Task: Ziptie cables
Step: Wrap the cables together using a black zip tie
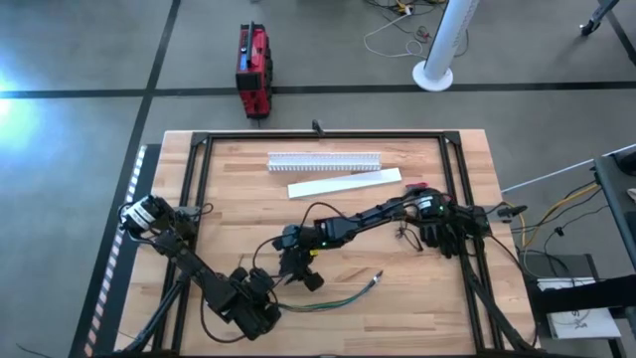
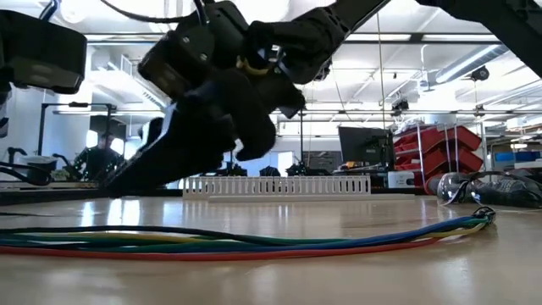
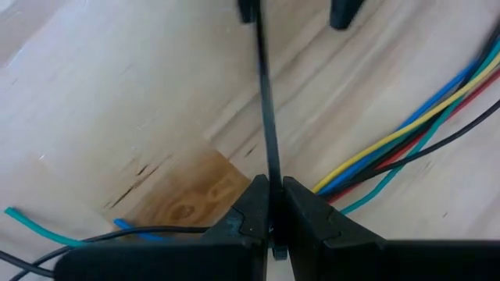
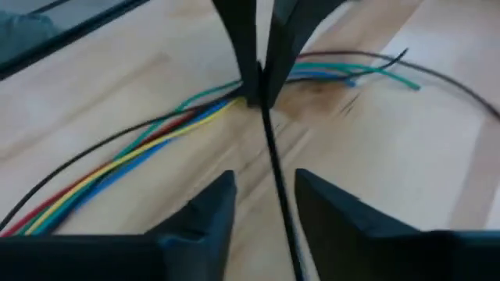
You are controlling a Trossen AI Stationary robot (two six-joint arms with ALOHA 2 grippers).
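The left gripper point(image 3: 269, 215) is clamped on the black zip tie point(image 3: 266, 117), just above the coloured cables point(image 1: 333, 299) at the table's point(image 1: 248, 199) near side. The right gripper point(image 4: 266, 199) stands with jaws apart around the tie, seemingly without contact.

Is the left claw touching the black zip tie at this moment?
Touching. In the left wrist view the left claw is closed on the black zip tie: the strap runs straight down into the seam between the two fingers, with no gap visible.
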